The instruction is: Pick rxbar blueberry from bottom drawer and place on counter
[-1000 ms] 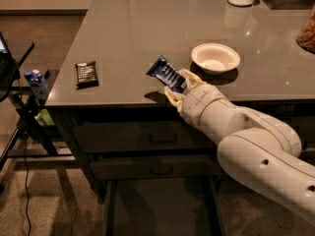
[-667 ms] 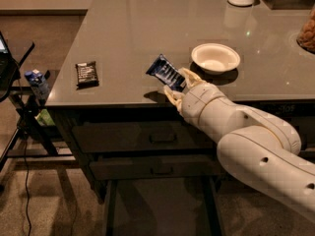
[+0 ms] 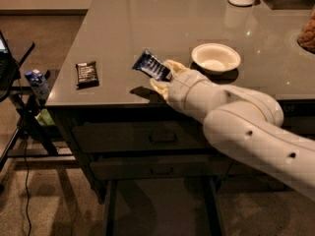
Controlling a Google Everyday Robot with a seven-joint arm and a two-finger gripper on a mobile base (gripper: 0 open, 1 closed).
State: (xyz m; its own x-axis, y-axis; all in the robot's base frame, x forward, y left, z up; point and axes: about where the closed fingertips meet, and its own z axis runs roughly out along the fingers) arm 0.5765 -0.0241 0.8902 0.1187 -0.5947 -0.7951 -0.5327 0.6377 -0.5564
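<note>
While held above the tabletop [image 3: 118,28]: rxbar blueberry [image 3: 151,65], unplaced.
Gripper [image 3: 165,77] clamped on bar's end, position shifted left over the last second; release onto tabletop outstanding.

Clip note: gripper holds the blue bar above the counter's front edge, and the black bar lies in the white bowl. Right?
Not quite. The camera view shows the black bar flat on the counter near its left edge, apart from the white bowl. The gripper does hold the rxbar blueberry above the counter's front edge.
</note>
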